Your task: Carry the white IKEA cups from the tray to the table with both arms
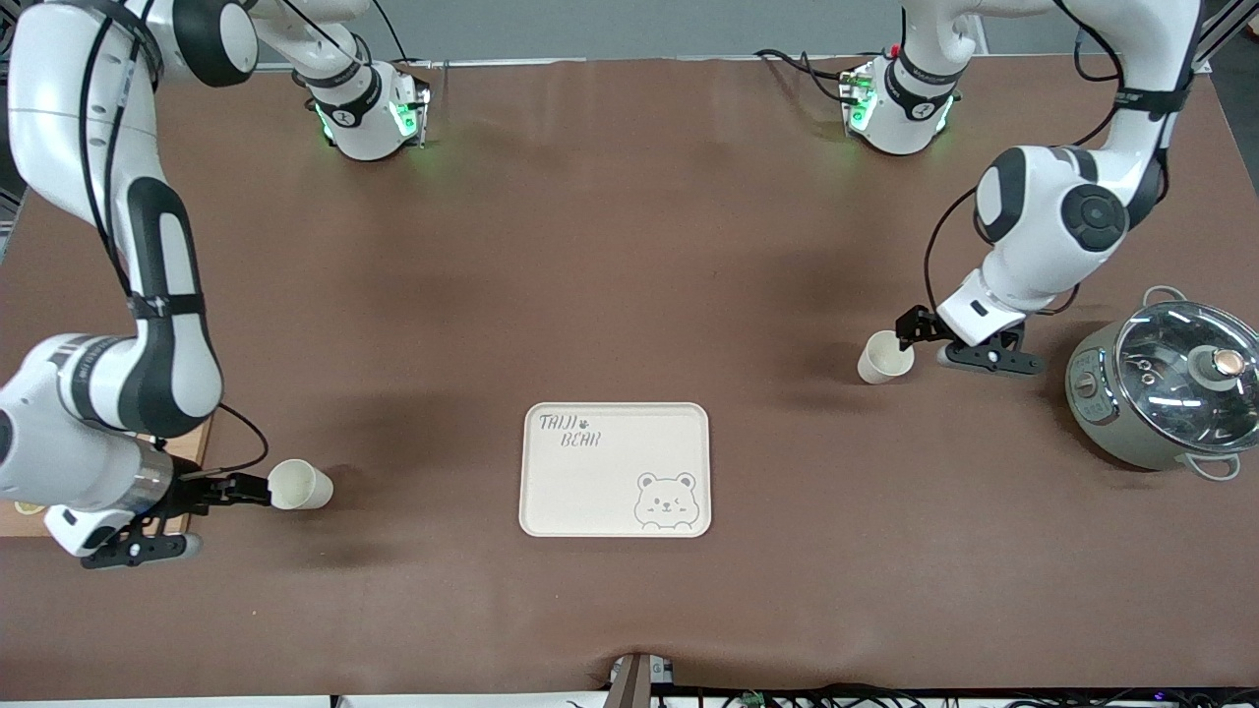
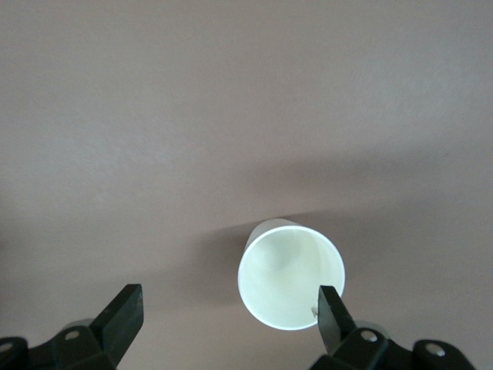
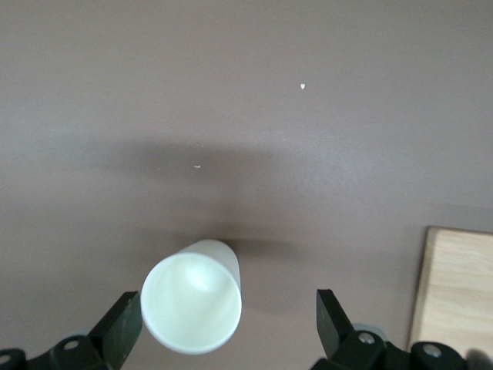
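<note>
Two white cups stand mouth up on the brown table. One cup [image 1: 885, 357] is toward the left arm's end, and my left gripper [image 1: 910, 329] hangs open just over it. In the left wrist view this cup [image 2: 291, 284] lies between the fingers, close against one fingertip [image 2: 333, 312]. The other cup [image 1: 300, 485] is toward the right arm's end, with my right gripper [image 1: 236, 489] open beside and above it. In the right wrist view this cup [image 3: 192, 306] sits between the fingers, close to one fingertip [image 3: 123, 324]. Neither cup is gripped.
A cream tray with a bear drawing [image 1: 615, 470] lies mid-table between the cups, nearer the front camera. A grey pot with a glass lid [image 1: 1161, 393] stands beside the left gripper. A wooden board [image 3: 454, 293] lies under the right arm.
</note>
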